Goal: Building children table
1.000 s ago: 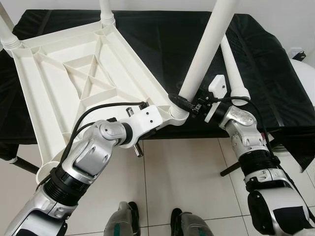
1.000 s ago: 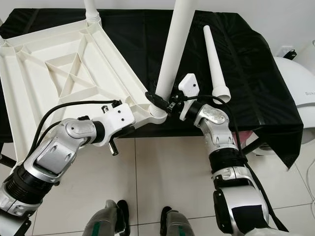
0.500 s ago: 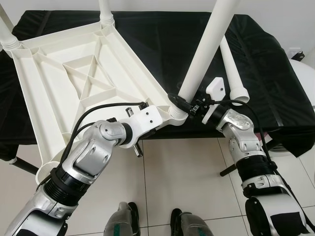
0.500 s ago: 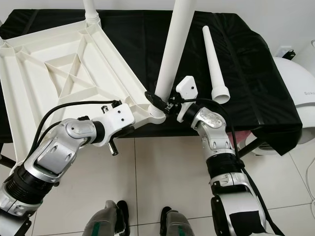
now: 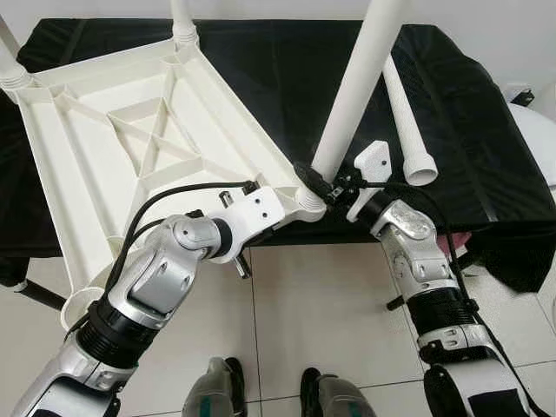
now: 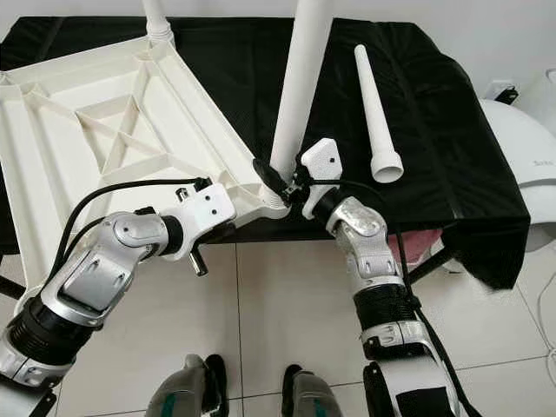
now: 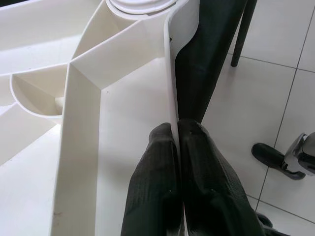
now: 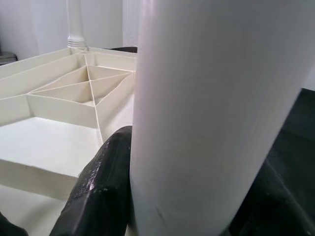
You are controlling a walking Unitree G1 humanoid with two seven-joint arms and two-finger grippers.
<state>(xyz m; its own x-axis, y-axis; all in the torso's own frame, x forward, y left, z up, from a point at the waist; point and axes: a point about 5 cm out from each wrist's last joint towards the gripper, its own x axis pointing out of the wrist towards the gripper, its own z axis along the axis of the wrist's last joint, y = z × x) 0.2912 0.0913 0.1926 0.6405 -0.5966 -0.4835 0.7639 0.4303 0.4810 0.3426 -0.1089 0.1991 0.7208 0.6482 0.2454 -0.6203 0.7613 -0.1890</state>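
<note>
The white ribbed tabletop (image 5: 130, 148) lies upside down on the black-covered table. My left gripper (image 7: 176, 129) is shut on the tabletop's thin rim (image 7: 172, 88), close to the near corner socket. In that socket a white leg (image 5: 352, 87) stands tilted, rising out of the top of the head views. My right gripper (image 5: 317, 181) is shut around this leg's base, one black finger (image 8: 98, 187) on each side of it. A loose white leg (image 6: 372, 95) lies on the cloth to the right. Two more legs (image 5: 182, 17) stand in the far corners.
The black cloth (image 5: 278, 78) hangs over the table's front and right edges. A white rounded appliance (image 6: 530, 113) stands at the far right. Below the edge are tiled floor, a dark table leg (image 7: 243, 29) and my own feet (image 5: 261, 391).
My right forearm and elbow have swung leftward, farther from the table edge, while the gripper stays at the leg's base. The left arm keeps its hold on the rim.
</note>
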